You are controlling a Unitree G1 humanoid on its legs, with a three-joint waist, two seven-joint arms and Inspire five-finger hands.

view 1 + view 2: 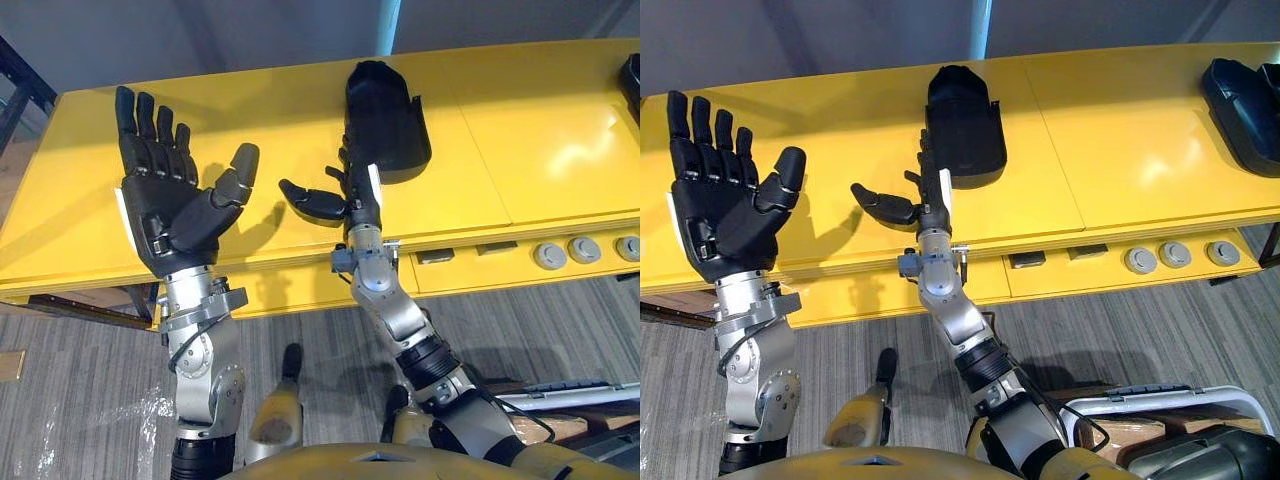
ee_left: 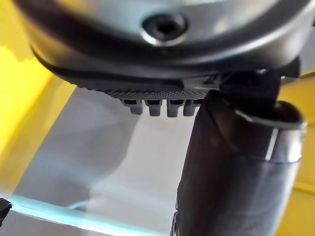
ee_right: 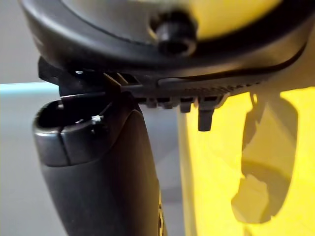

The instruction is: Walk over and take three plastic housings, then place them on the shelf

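A yellow workbench with three round grey buttons on its front — grey plank floor below.

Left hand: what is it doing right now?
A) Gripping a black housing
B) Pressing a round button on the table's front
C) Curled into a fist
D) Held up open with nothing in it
D: the left hand has straight, spread fingers and a bare palm, while the nearest housing lies on the table, apart from it.
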